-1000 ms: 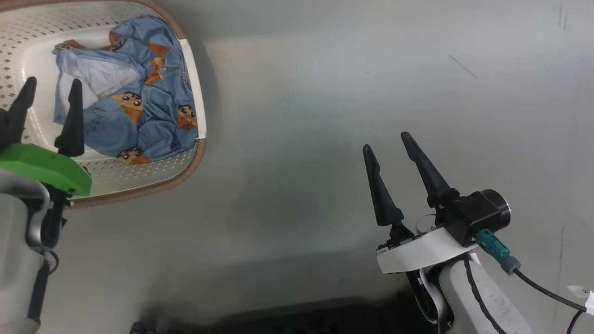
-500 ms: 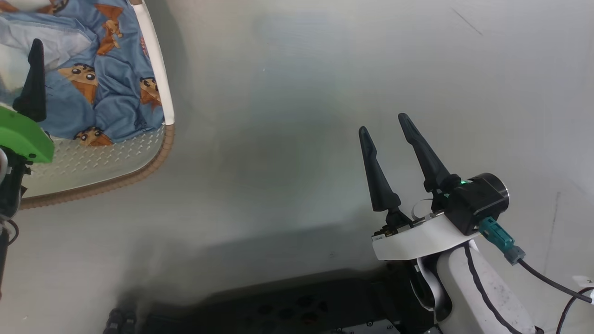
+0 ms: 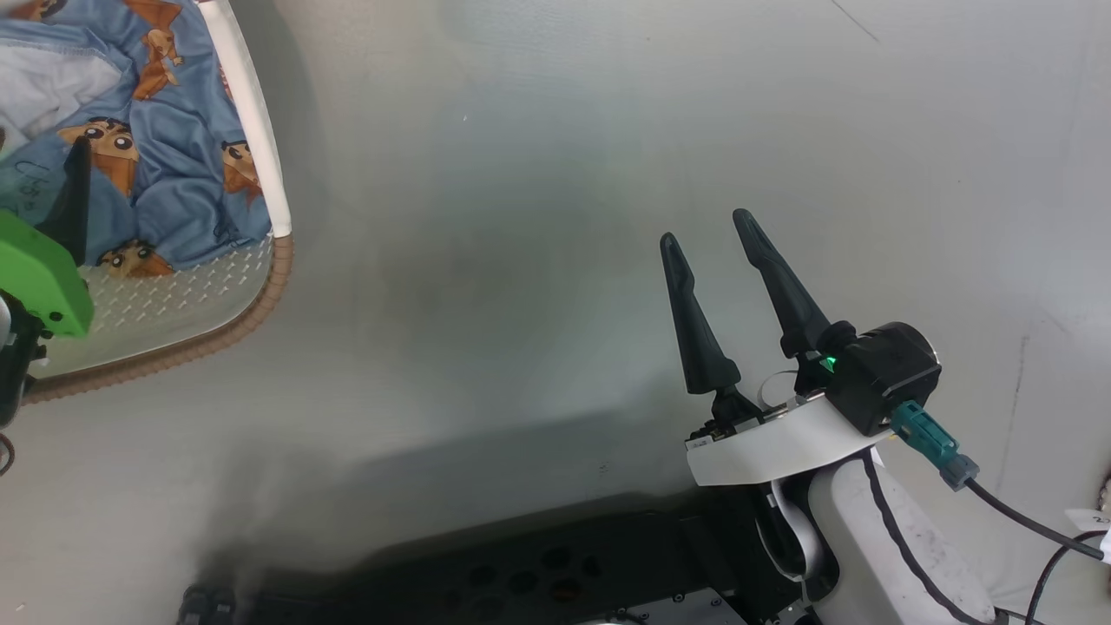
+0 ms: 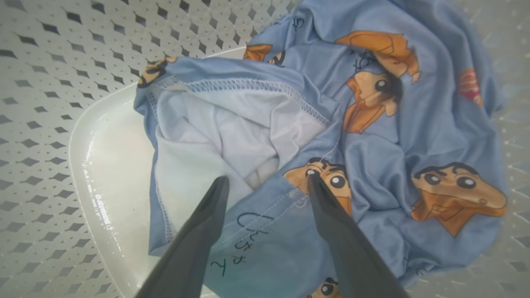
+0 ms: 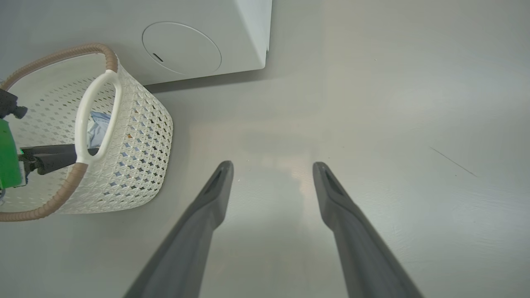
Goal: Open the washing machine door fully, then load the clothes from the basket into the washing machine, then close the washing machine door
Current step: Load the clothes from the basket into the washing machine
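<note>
Down inside the basket (image 4: 49,62), left wrist view: left gripper (image 4: 268,179) with jaws spread wide and empty, poised over the clothes (image 4: 430,124); one fingertip above the white lining, the other above an orange-brown printed face, handwritten marks between them. Touching the fabric or just clear of it: not to be told. Clothes bunched on the basket's base toward one perforated wall, pale base bare beside them.

Head view: basket at the upper left of the floor (image 3: 538,260), brown rim and white handle toward the middle, blue fabric within; one dark finger of the left gripper and its green mount over the heap. Right gripper (image 3: 705,224) at lower right, well apart from the basket, jaws wide, holding nothing, above bare grey floor.

Right wrist view: right fingers open over the floor; basket at left, standing near a lower corner of the washing machine (image 5: 103,25) (white panel with a round cap); left fingers reaching down past the white handle.

Step in hand, by judgement: loading, at a pick from the basket, nothing yet lifted. Next move: lower into the heap, close on a thick fold rather than a loose edge, lift clear of the rim, then carry toward the machine.
</note>
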Robot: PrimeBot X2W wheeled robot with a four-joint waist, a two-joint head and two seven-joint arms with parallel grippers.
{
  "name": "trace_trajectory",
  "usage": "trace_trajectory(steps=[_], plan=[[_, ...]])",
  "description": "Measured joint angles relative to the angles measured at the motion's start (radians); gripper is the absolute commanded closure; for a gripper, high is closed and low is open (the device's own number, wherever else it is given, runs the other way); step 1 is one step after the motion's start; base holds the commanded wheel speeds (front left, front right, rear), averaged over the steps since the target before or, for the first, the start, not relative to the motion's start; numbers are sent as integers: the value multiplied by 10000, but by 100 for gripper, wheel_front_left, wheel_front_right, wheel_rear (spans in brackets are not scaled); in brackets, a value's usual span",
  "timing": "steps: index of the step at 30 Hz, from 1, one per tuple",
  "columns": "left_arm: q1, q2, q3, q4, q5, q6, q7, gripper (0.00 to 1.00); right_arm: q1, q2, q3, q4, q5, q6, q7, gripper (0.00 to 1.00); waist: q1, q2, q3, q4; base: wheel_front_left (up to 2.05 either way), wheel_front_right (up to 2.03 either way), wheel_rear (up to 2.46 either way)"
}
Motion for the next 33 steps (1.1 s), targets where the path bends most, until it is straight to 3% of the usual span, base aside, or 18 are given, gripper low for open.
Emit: trace_trajectory(steps=[19, 28, 30, 31, 32, 33], plan=[[-640, 251, -798, 869, 25, 0, 717, 0, 179, 6, 180, -61, 169, -123, 0, 0, 0, 0, 15, -267, 0, 0, 0], [-1067, 307, -1348, 1599, 138, -10, 1735, 0, 272, 17, 228, -134, 169, -176, 0, 0, 0, 0, -64, -371, 0, 0, 0], [-1075, 318, -1436, 1708, 217, -10, 1847, 51, 277, 19, 228, -174, 169, -178, 0, 0, 0, 0, -88, -386, 0, 0, 0], [-1091, 316, -1446, 1747, 217, -10, 1852, 68, 281, 21, 226, -194, 169, -190, 0, 0, 0, 0, -99, -392, 0, 0, 0], [-1114, 313, -1450, 1760, 211, -10, 1852, 100, 285, 21, 224, -211, 169, -194, 0, 0, 0, 0, -109, -399, 0, 0, 0], [-1150, 305, -1448, 1770, 194, -10, 1850, 100, 288, 21, 222, -228, 169, -197, 0, 0, 0, 0, -118, -405, 0, 0, 0]])
